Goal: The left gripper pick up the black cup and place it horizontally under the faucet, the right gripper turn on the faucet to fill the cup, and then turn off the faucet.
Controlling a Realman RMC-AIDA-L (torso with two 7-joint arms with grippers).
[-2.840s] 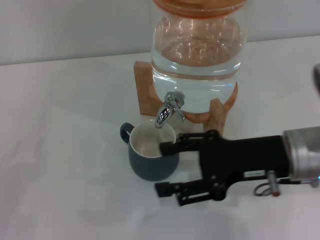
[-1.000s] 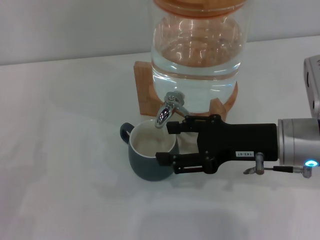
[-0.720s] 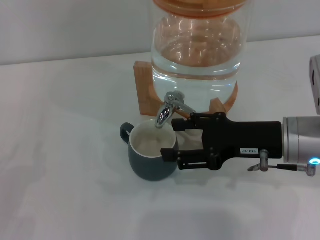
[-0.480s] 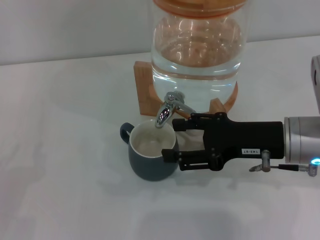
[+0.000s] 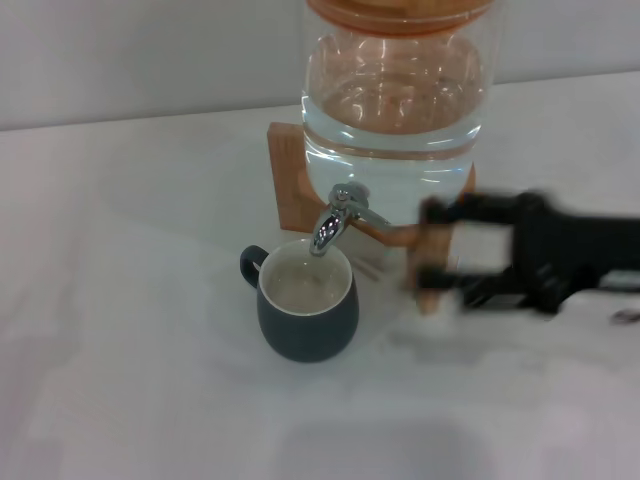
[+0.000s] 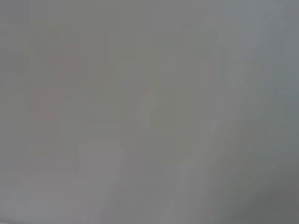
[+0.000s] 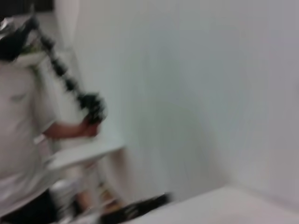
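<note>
The dark blue-grey cup (image 5: 307,312) stands upright on the white table (image 5: 130,330), just in front of the glass jar (image 5: 393,110) and a little to its left. Its small loop handle points away from the jar's right side, toward the left of the scene, and its cream inside shows from above. Nothing grips the cup.

Directly over the cup's rim hangs the faucet (image 5: 335,221), a shiny chrome tap fixed low on the front of the jar, its spout slanting down toward the cup's mouth and its short lever reaching out toward the right. The jar itself is clear, holds water up to a wide band near its middle, and sits on wooden legs (image 5: 290,185) that show on both sides of the tap.

To the right of the jar's front leg, level with the faucet but clear of it, is the right gripper (image 5: 435,248), smeared by blur. Its two black fingers (image 5: 470,211) stand apart, one above the other, with nothing between them, and its dark body runs off toward the right edge.

The left gripper does not appear in the head view, and its own wrist view shows only a blank grey field.
</note>
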